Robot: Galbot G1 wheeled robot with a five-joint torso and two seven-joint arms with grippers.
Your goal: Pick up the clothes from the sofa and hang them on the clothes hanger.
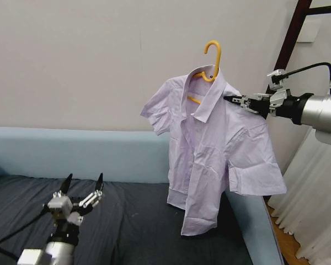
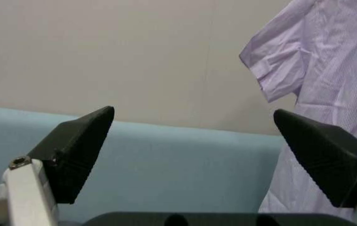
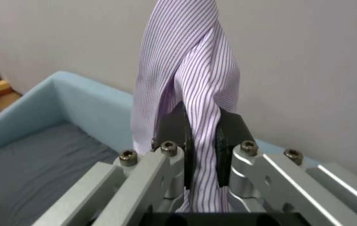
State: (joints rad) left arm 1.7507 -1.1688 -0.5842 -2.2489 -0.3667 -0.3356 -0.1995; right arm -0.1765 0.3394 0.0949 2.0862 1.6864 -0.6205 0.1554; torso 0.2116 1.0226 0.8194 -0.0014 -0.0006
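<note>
1. Head view: a lilac striped short-sleeved shirt (image 1: 215,149) on a yellow plastic hanger (image 1: 212,55) hangs aloft over the pale-blue sofa (image 1: 71,154), with the right gripper (image 1: 230,99) pinching its shoulder. The left gripper (image 1: 83,185) sits low over the seat.
2. Left wrist view: the left gripper (image 2: 192,112) is spread wide.
3. Right wrist view: the right gripper (image 3: 202,122) is clamped on striped cloth.

Sofa (image 1: 71,154): pale blue backrest and right armrest border a dark grey, slightly creased seat cushion (image 1: 138,226).
</note>
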